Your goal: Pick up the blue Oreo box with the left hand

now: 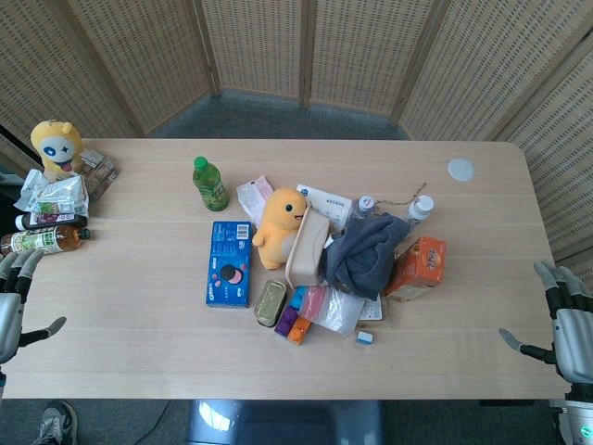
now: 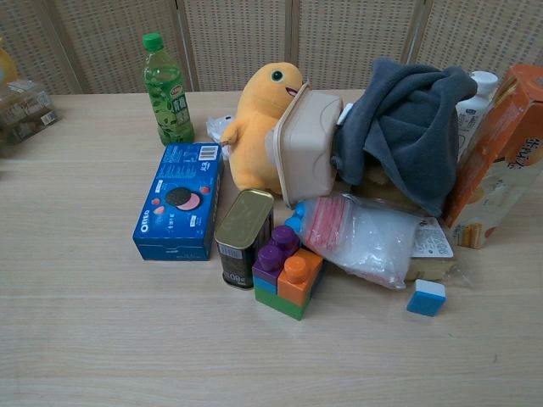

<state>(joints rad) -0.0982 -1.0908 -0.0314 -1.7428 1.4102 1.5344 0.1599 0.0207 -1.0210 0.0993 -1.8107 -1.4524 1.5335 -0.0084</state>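
Observation:
The blue Oreo box (image 1: pixel 229 263) lies flat on the table, left of the central pile; the chest view shows the Oreo box (image 2: pixel 180 198) with its printed face up, beside a tin. My left hand (image 1: pixel 13 301) hangs at the table's left edge, fingers spread and holding nothing, far to the left of the box. At the right edge my right hand (image 1: pixel 563 320) is likewise spread and holds nothing. Neither hand appears in the chest view.
A green bottle (image 1: pixel 210 184), an orange plush (image 1: pixel 278 224), a beige tub (image 1: pixel 309 248), a grey cloth (image 1: pixel 366 250), a tin (image 1: pixel 271 303), toy blocks (image 2: pixel 287 281) and an orange box (image 1: pixel 417 266) crowd around the box. Snack bags (image 1: pixel 56 197) and a yellow plush (image 1: pixel 56 146) sit far left.

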